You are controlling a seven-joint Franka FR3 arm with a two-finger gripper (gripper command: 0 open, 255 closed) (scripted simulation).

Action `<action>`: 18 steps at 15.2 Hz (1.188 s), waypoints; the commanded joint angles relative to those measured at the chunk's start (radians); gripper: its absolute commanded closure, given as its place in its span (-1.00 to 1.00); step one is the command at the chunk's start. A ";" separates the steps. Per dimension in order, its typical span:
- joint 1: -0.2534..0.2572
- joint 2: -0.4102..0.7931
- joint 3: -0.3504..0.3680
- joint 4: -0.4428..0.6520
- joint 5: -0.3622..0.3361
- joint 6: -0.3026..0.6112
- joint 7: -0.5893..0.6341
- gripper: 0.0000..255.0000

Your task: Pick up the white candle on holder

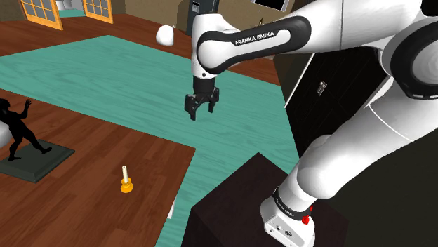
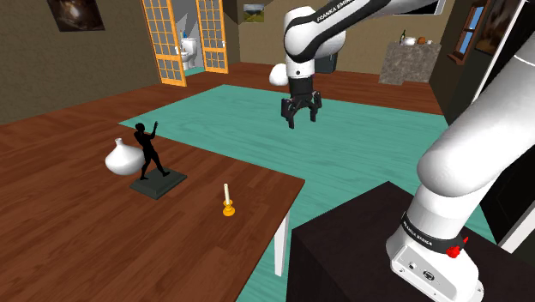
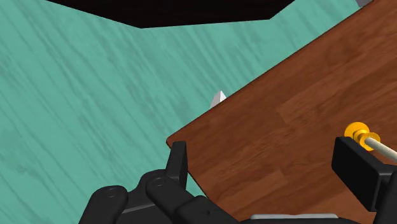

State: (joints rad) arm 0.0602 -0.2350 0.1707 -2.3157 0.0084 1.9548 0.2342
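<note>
A black two-finger gripper (image 1: 201, 112) hangs high in the air, fingers spread wide and holding nothing. The thin pale candle on its small orange holder (image 1: 125, 179) stands upright on a wooden table (image 1: 91, 140), far below the gripper and off to one side, near the table's corner. The candle looks slim and top-heavy, so a finger brushing it on a misaligned descent would likely topple it.

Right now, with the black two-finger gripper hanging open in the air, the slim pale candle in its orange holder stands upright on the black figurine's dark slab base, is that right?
Not quite: the pale candle stands upright on the brown wooden table itself, apart from the figurine's dark base, as the shoulder view shows. The black gripper does hang open in the air.
</note>
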 commanded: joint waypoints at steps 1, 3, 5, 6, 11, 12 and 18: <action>0.010 0.079 0.018 0.034 0.005 0.025 0.030 -1.00; 0.019 0.157 0.033 0.075 0.007 0.042 0.057 -1.00; 0.030 0.236 0.046 0.120 0.007 0.056 0.084 -1.00; 0.036 0.276 0.052 0.144 0.006 0.062 0.097 -1.00; 0.069 0.475 0.073 0.282 -0.002 0.077 0.159 -1.00; 0.077 0.515 0.075 0.313 -0.004 0.077 0.170 -1.00; 0.131 0.759 0.084 0.525 -0.012 0.057 0.227 -1.00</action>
State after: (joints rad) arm 0.1782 0.4766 0.2525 -1.8284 -0.0017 2.0110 0.4480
